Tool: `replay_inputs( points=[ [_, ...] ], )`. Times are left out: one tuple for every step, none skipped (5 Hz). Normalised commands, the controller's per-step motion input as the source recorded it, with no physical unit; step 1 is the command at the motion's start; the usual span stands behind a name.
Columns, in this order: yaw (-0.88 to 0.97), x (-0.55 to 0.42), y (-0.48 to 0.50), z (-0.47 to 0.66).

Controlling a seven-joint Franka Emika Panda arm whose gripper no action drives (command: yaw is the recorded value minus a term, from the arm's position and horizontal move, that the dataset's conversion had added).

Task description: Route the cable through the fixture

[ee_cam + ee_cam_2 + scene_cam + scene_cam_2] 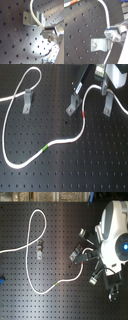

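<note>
holding the white cable (80, 131) near its upper end, a franka arm reaches over a black perforated tabletop (75, 171). the gripper (104, 85) sits at the top right of the first exterior view, directly above an upright grey clip (107, 106). both wrist views show the cable pinched between the jaws, which stand narrow around it; a metal fingertip (47, 32) presses on the cord just beside a grey bracket (31, 18).

the cable leaves the gripper, curves toward the first exterior view's left and drops past the tilted fixture (74, 104), a small grey forked post leaning on a slant. the cord runs just beside the fixture; whether it sits in the fork cannot be told. a red band (83, 115) marks the cable just below that point, and a green band (46, 148) lies farther along. from there the cord sweeps in a wide loop around a second upright clip (26, 100) near the first exterior view's left.

in the second exterior view the white arm body (116, 239) covers the right side, and the cable (35, 252) forms the same big loop.

the grip close to the fixture probably gives short, firm control of a limp cord, so that it can be steered into the narrow fork. judged so, the routing looks underway, not finished.
</note>
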Motion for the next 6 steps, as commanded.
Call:
replay_inputs(
  points=[
    [0.95, -0.094, -0.031, -0.11],
    [1.00, -0.029, -0.008, -0.13],
    [0.95, -0.006, -0.003, -0.24],
    [0.92, 0.002, -0.002, -0.32],
    [0.70, -0.002, -0.074, -0.45],
    [0.59, 0.035, -0.091, -0.36]
  ],
)
